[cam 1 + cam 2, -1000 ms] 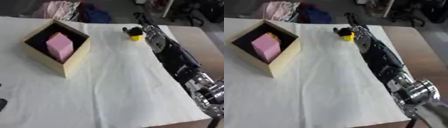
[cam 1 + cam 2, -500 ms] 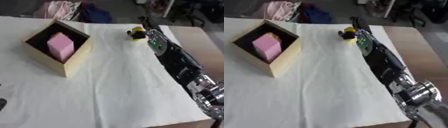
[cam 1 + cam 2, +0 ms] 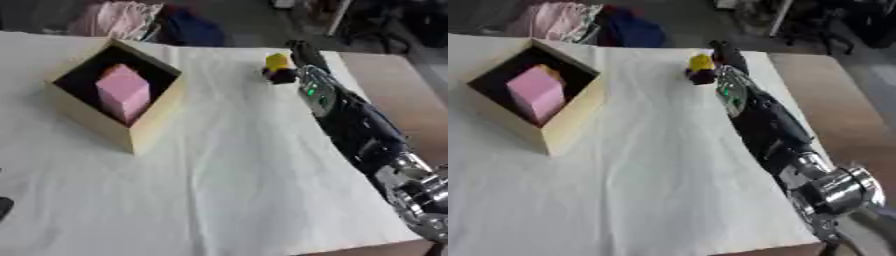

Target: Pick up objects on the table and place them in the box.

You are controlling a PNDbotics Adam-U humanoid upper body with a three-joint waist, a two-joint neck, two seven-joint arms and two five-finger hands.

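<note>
White cloth-covered table, left eye view: open cardboard box at left holding pink block, right hand reaching beside small yellow object at far edge, finger state unclear; right eye view: same layout, clothing heap beyond table.

The right arm runs from the lower right corner toward the top centre: black casing, a polished silver ring joint near the bottom, a small green light on the forearm, ending in a dark right hand.
</note>
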